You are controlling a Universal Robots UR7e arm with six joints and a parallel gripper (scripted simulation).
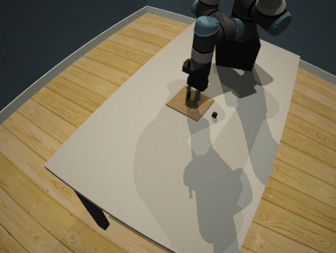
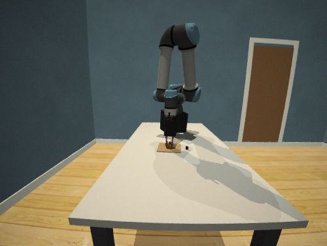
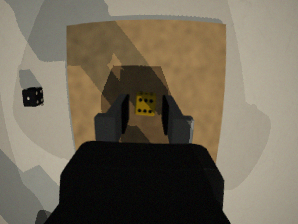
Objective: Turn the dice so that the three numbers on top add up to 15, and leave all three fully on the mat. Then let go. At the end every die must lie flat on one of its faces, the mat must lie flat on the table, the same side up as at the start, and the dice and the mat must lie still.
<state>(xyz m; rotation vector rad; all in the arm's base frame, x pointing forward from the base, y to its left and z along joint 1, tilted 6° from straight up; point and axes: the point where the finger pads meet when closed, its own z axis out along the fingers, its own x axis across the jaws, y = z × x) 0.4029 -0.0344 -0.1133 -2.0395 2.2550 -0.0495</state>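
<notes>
The yellow die (image 1: 191,100) (image 2: 169,146) (image 3: 145,104) is on the brown mat (image 1: 176,103) (image 2: 160,150) (image 3: 200,60); six pips show on its upper face in the wrist view. My gripper (image 1: 192,101) (image 2: 169,146) (image 3: 145,107) is open around it, with a gap on each side. The red die (image 2: 170,142) shows between the fingers, behind the yellow one; the wrist view hides it and its top number cannot be read. The black die (image 1: 214,114) (image 2: 187,148) (image 3: 33,97) is on the table beside the mat, off it; I cannot tell its top number surely. The mat looks flat.
The pale table (image 1: 101,141) (image 2: 131,190) surrounds the mat. The arm's dark base (image 1: 236,57) stands at the back of the table. Arm shadows fall across the mat and table.
</notes>
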